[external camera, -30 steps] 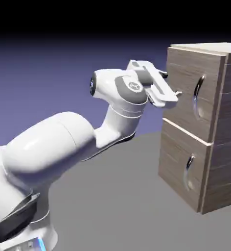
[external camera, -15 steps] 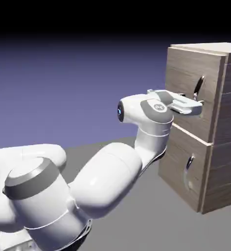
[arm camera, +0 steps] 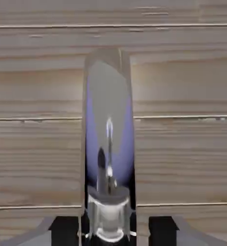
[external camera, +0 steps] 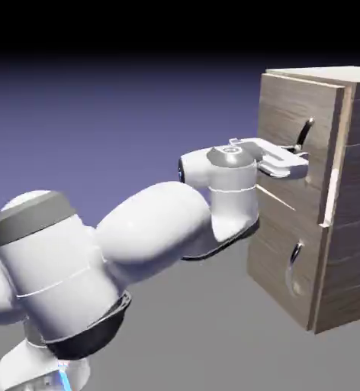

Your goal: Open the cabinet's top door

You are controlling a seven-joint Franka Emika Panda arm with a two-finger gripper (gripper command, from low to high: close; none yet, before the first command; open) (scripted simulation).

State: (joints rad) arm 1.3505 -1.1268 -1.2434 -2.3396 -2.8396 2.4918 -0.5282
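The light-brown wood-grain cabinet [external camera: 358, 198] stands at the exterior view's right. Its top door [external camera: 286, 107] hangs slightly ajar, its edge lifted off the cabinet body with a pale gap showing. My gripper [external camera: 299, 157] reaches level onto the door's curved silver handle [external camera: 305, 131] and is shut on it. In the hand view the handle [arm camera: 108, 134] runs upright down the middle, pinched between the two grey fingertips [arm camera: 65, 231], and the gripper [arm camera: 109, 234] sits close against the door's wood [arm camera: 182, 144].
Below the top door is the shorter panel [external camera: 274, 252] with its own small silver handle [external camera: 294, 263], closed. The white arm's elbow [external camera: 160, 221] and forearm stretch low across the grey table [external camera: 213, 336] toward the cabinet.
The gripper has closed on the handle. The top door has come a little way out from the cabinet. The arm's elbow and shoulder have shifted left and higher.
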